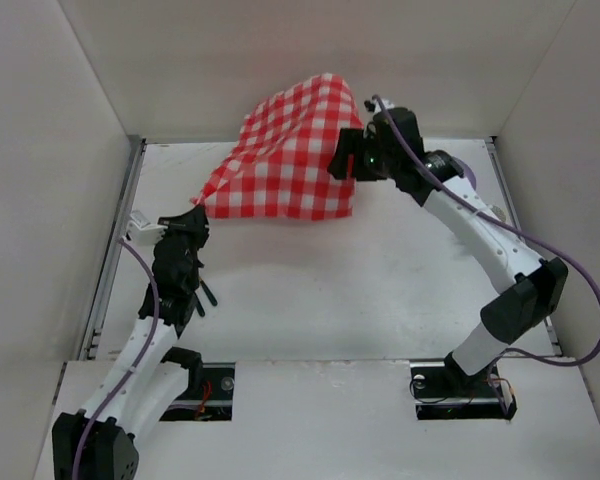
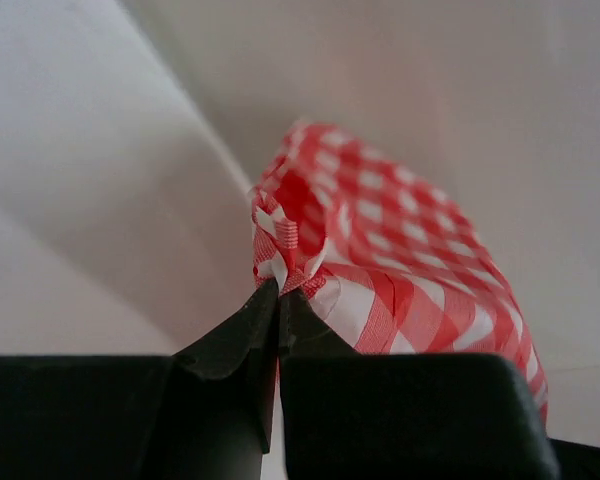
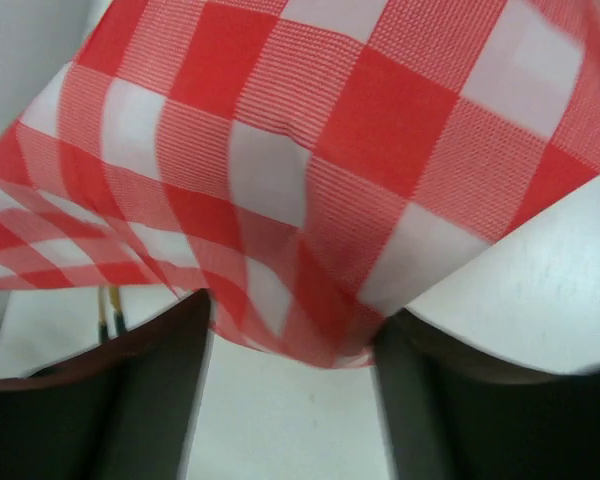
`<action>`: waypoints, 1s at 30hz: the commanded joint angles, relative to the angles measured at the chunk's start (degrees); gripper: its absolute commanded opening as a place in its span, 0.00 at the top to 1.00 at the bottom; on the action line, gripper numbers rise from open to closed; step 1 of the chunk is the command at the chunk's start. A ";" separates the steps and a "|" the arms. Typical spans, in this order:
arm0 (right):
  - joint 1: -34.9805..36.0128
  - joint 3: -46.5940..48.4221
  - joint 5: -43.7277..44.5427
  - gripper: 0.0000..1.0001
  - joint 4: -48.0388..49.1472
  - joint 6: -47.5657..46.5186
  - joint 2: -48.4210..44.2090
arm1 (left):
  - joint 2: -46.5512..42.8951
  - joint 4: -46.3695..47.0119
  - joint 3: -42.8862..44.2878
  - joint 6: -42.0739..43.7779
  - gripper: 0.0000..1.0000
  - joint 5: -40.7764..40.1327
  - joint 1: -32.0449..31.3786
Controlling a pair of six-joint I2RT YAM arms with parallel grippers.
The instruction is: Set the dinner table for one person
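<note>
A red-and-white checked cloth (image 1: 295, 150) hangs bunched above the far middle of the white dinner table (image 1: 310, 290). My left gripper (image 1: 197, 208) is shut on the cloth's lower left corner; in the left wrist view the fingertips (image 2: 265, 305) pinch a crumpled fold of the cloth (image 2: 380, 260). My right gripper (image 1: 346, 160) is at the cloth's raised right side. In the right wrist view its jaws (image 3: 295, 325) stand wide apart, and the cloth (image 3: 310, 170) sags between them without being pinched, above the bare tabletop (image 3: 280, 420).
Upright white panels (image 1: 40, 200) wall the table on the left, back and right. The arm bases (image 1: 460, 385) sit at the near edge. A purple cable (image 1: 540, 245) loops along the right arm.
</note>
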 commanded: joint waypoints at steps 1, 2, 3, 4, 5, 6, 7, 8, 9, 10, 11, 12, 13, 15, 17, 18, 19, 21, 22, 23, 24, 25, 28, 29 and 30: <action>-0.64 -12.90 -0.63 0.19 5.27 1.60 -1.93 | -3.19 -8.35 -6.22 2.25 1.00 -1.63 0.97; -0.99 -15.28 -0.10 0.13 6.86 2.39 -3.43 | -4.60 -10.28 -7.54 2.51 1.00 -1.10 1.76; -1.17 -17.56 0.25 0.10 8.44 2.83 -4.75 | -5.92 -11.95 -8.69 2.86 1.00 -0.57 2.37; -1.08 -19.67 0.43 0.08 9.85 3.01 -5.45 | -6.63 -12.93 -9.57 3.04 1.00 -0.39 2.99; -1.08 -21.78 0.60 0.07 11.08 3.10 -5.64 | -7.33 -13.89 -10.54 3.39 1.00 -0.39 3.60; -0.82 -23.63 0.87 0.07 11.79 3.27 -5.55 | -7.51 -14.17 -11.42 3.48 1.00 -0.22 4.05; -0.21 -26.17 1.56 0.07 12.66 3.36 -5.38 | -7.34 -14.17 -11.77 3.57 1.00 -0.04 4.22; 0.58 -29.42 3.14 0.07 14.06 3.97 -5.55 | -6.82 -14.17 -11.95 3.74 1.00 0.05 4.57; 1.11 -33.28 5.07 0.07 16.43 5.46 -6.42 | -6.29 -14.17 -11.95 3.92 1.00 0.13 4.75; 1.64 -37.67 6.22 0.07 19.06 6.95 -7.73 | -6.11 -14.08 -12.13 4.18 1.00 0.14 4.75; 2.34 -41.54 6.66 0.07 21.61 8.27 -9.14 | -5.94 -13.99 -12.22 4.62 1.00 0.05 4.67; 3.04 -45.15 6.76 0.07 23.81 9.76 -10.63 | -5.76 -13.91 -12.30 4.97 1.00 -0.21 4.40; 3.66 -48.58 7.11 0.07 25.66 11.08 -12.30 | -5.67 -13.82 -12.39 5.33 1.00 -0.39 4.23; 4.36 -54.12 7.98 0.08 28.92 14.76 -14.85 | -5.14 -13.55 -12.31 5.59 1.00 -0.57 3.70; 5.50 -58.61 7.29 0.09 34.00 18.55 -15.31 | -4.79 -13.03 -12.13 5.51 1.00 -0.57 2.83; 6.38 -59.67 6.68 0.10 36.73 19.17 -14.70 | -4.62 -12.76 -12.04 5.50 1.00 -0.57 2.30; 7.17 -60.38 5.28 0.10 40.50 19.36 -13.39 | -4.27 -12.33 -11.87 5.42 1.00 -1.00 1.51; 7.71 -59.87 1.06 0.10 46.40 19.18 -9.87 | -3.65 -11.71 -11.69 5.50 1.00 -1.71 0.01; 7.71 -59.43 -0.09 0.10 48.08 19.53 -8.46 | -3.56 -11.53 -11.69 5.50 1.00 -2.06 -0.43; 7.71 -58.64 -1.40 0.10 50.01 19.88 -6.62 | -3.56 -11.44 -11.69 5.50 1.00 -2.41 -0.78; 7.71 -57.59 -2.72 0.10 50.90 20.23 -4.69 | -3.56 -11.36 -11.69 5.59 1.00 -2.67 -1.13; 7.45 -56.18 -3.69 0.12 51.08 20.58 -2.41 | -3.82 -11.36 -11.69 5.59 1.00 -2.76 -1.22; 6.83 -54.42 -2.13 0.50 50.47 20.85 -0.01 | -4.35 -11.36 -11.69 5.77 1.00 -2.68 -0.87; 6.57 -54.41 -0.64 0.70 48.12 20.33 -1.84 | -4.35 -11.36 -11.69 5.86 1.00 -2.50 -0.70; 6.13 -54.32 1.90 0.82 43.83 19.80 -4.99 | -4.35 -11.36 -11.69 6.03 1.00 -2.50 -0.87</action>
